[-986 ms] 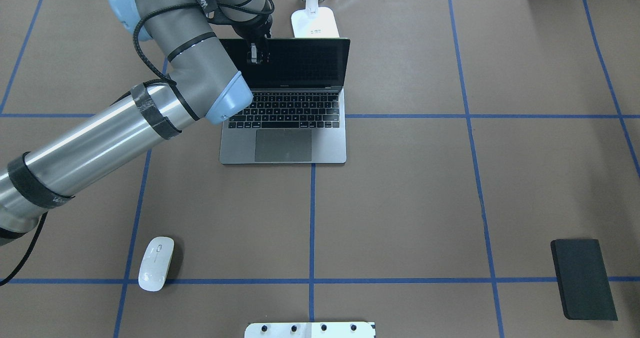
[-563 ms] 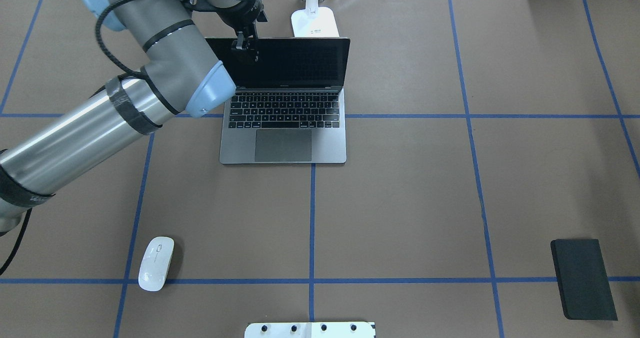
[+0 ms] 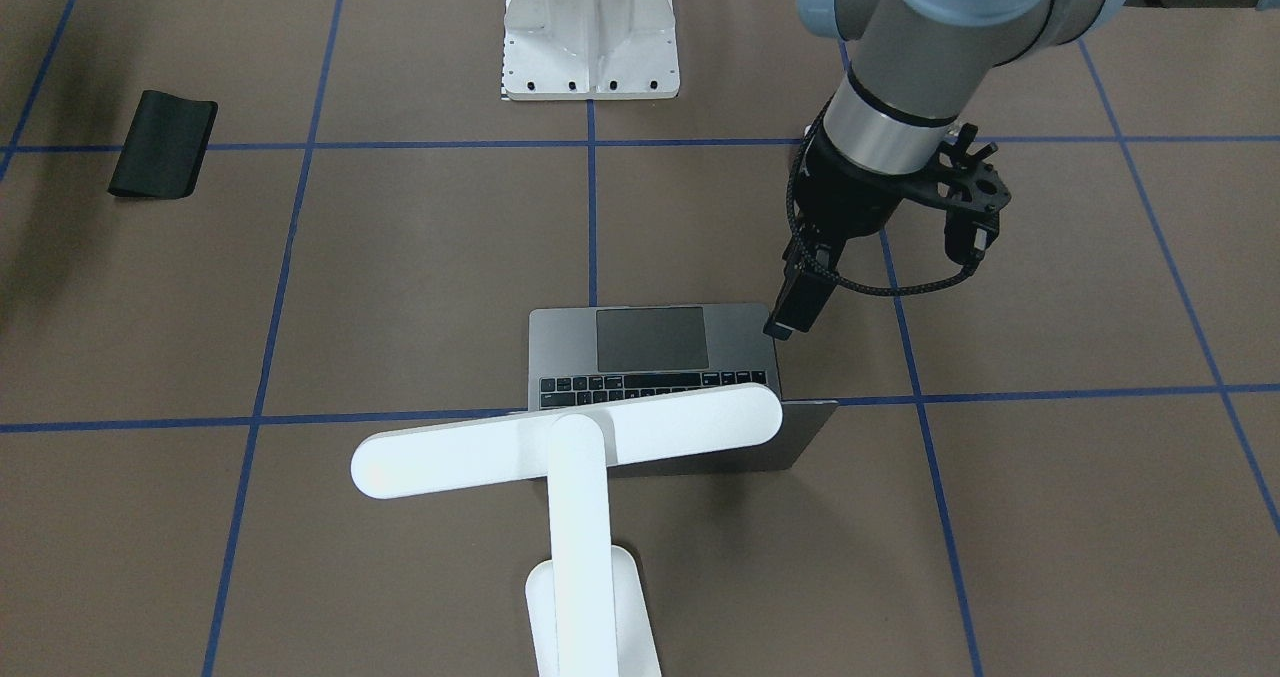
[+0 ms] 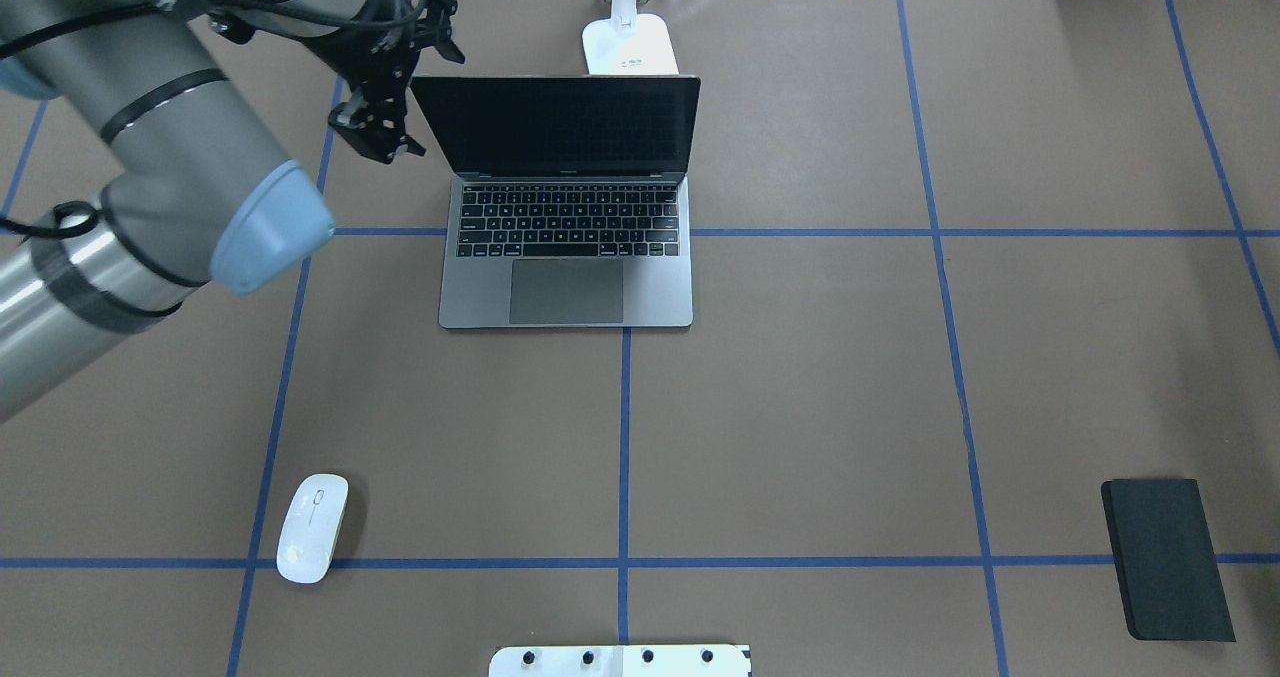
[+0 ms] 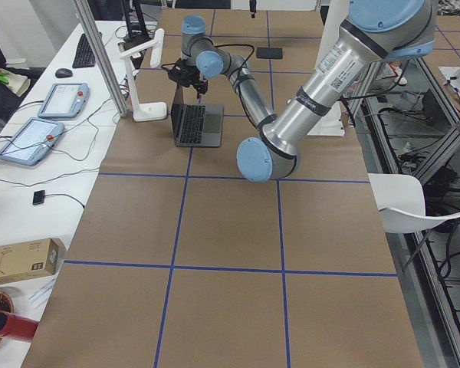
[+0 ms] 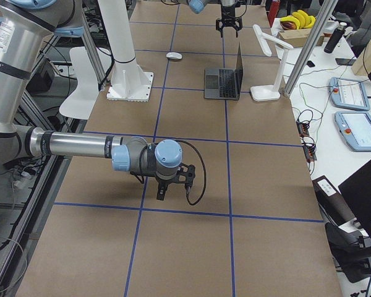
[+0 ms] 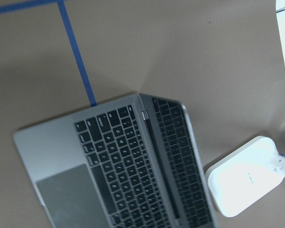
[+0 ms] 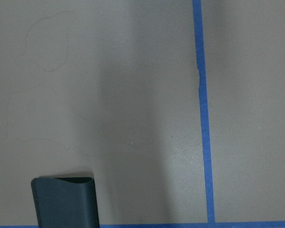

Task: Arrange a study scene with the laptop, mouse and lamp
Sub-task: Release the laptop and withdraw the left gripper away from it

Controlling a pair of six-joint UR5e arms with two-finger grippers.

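Left end effector (image 4: 373, 137) hovering beside open laptop (image 4: 566, 257) lid, fingers parted, gripping nothing. Laptop sitting on desk (image 4: 800, 407), lamp (image 3: 575, 497) just behind. Mouse (image 4: 312, 527) lying well apart. Right end effector (image 6: 162, 193): open, gripping nothing.

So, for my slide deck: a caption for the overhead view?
Left gripper hovers beside the open laptop; lamp behind it, mouse at lower left.

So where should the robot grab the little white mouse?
Across its two long sides, around the middle of the mouse, coming straight down from above. It lies flat and low on the table, so there is little to catch from the side, and its narrow width is probably easiest to pinch.
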